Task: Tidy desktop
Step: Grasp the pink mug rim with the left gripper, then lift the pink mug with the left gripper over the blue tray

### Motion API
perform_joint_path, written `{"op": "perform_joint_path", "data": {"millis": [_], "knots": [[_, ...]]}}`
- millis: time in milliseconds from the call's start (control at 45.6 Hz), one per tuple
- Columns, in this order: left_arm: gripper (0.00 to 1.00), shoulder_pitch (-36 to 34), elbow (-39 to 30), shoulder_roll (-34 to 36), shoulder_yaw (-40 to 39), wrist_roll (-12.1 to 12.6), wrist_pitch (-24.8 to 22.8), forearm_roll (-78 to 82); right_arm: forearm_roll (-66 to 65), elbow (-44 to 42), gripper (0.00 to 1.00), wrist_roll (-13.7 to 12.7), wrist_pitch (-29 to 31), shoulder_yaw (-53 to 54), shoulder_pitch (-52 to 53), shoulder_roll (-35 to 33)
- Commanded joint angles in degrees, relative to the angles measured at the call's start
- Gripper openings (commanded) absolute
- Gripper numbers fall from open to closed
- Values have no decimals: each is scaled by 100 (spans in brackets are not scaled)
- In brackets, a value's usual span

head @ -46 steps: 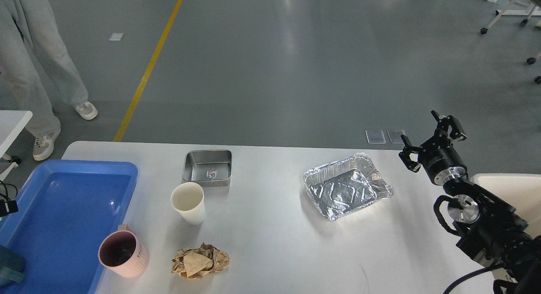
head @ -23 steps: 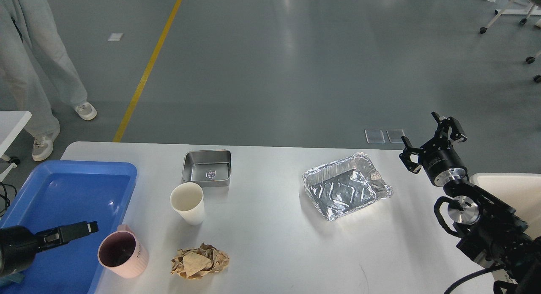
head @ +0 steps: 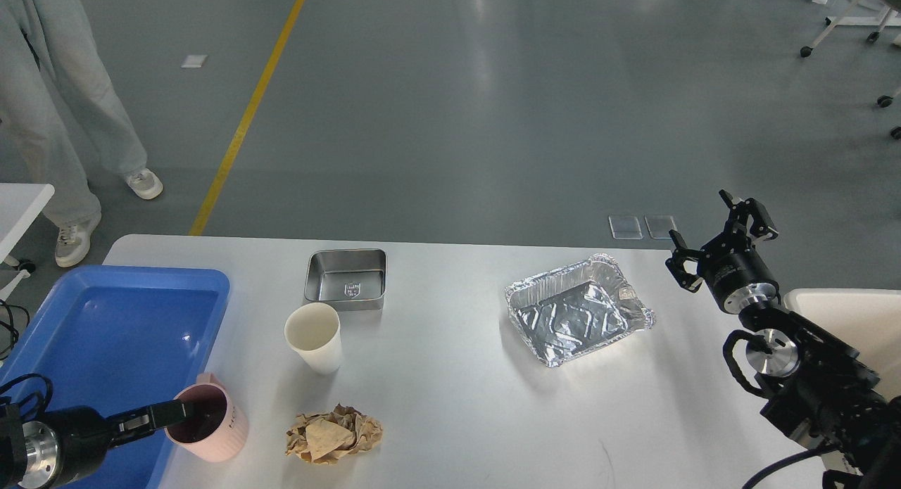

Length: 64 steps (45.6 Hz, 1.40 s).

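The white desktop (head: pixel 450 376) carries a pink ribbed mug (head: pixel 211 433) at the front left, a white paper cup (head: pixel 313 338), a crumpled brown paper wad (head: pixel 333 435), a square steel dish (head: pixel 345 278) and an empty foil tray (head: pixel 577 309). My left gripper (head: pixel 169 411) comes in low from the left with its tip at the mug's rim; its fingers are seen side-on and cannot be told apart. My right gripper (head: pixel 718 236) is open and empty, raised off the desktop's right edge, to the right of the foil tray.
A blue plastic tray (head: pixel 105 327) lies at the desktop's left end, holding a dark teal mug now hidden by my left arm, with the pink mug against its right rim. A person (head: pixel 63 109) stands at the far left beside a small white table (head: pixel 21 200). A white surface (head: pixel 845 313) sits behind my right arm.
My left arm has come into view from the lower left and moved right over the blue tray until its tip reaches the pink mug's rim. My right arm has barely moved.
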Motion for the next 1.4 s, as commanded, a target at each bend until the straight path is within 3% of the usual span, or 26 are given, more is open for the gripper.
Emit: {"op": "perform_joint_path", "data": {"millis": [0,307,416,855,964,1140,1381], "knots": [[50,20,1,-38,2,34,-46,0,-7,-5,100,0,0,0,-2,-9],[20,266,1,-38,2,26,-90,9,-7,-5,100,0,-9,0,16,-18],[1,257,1,-29,2,17,-248,9,2,-5,100,0,-9,0,-2,-9],[0,143,-43,59,-33,-53,-477,9,2,4,100,0,-9,0,-2,-27],[0,20,-69,190,-191,-123,-837,9,2,4,100,-9,-9,0,7,-44],[0,-103,-201,639,-849,-510,-1408,-96,1,4,100,0,-9,0,16,-36],[0,-112,-210,1192,-1939,-502,-2375,-1019,2,4,100,-9,-9,0,51,-44]]}}
